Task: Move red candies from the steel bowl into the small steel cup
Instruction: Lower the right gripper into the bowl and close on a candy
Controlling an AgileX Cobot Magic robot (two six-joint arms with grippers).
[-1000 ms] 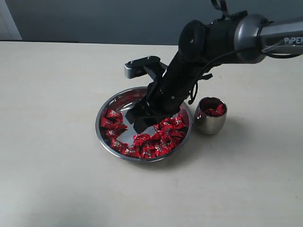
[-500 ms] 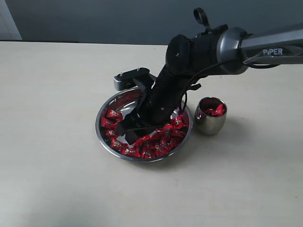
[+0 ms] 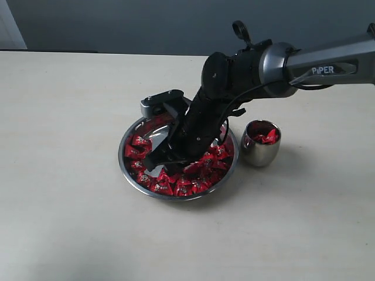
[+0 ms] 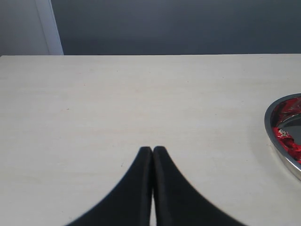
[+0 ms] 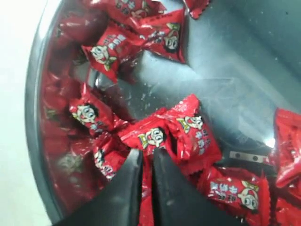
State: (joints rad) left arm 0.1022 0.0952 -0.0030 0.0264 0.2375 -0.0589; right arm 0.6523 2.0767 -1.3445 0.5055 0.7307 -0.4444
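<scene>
The steel bowl (image 3: pixel 122 156) sits mid-table holding many red candies (image 3: pixel 188 185), with bare steel at its centre. My right gripper (image 3: pixel 154 163) reaches down into the bowl's left part. In the right wrist view its fingers (image 5: pixel 130 175) stand almost together, with no candy held in the narrow gap of the right gripper (image 5: pixel 146 153). The small steel cup (image 3: pixel 261 150) stands upright just right of the bowl with a few red candies (image 3: pixel 267 137) inside. My left gripper (image 4: pixel 153 149) is shut and empty over bare table, the bowl's rim (image 4: pixel 270 132) off to one side.
The right arm (image 3: pixel 281 61) stretches in from the right above the cup and the bowl's far side. A pale tabletop (image 3: pixel 70 222) surrounds the bowl. A dark wall (image 3: pixel 117 23) runs behind the table's far edge.
The right gripper has swung left and down across the bowl, from its middle into the candies on the left. The cup and bowl have not moved.
</scene>
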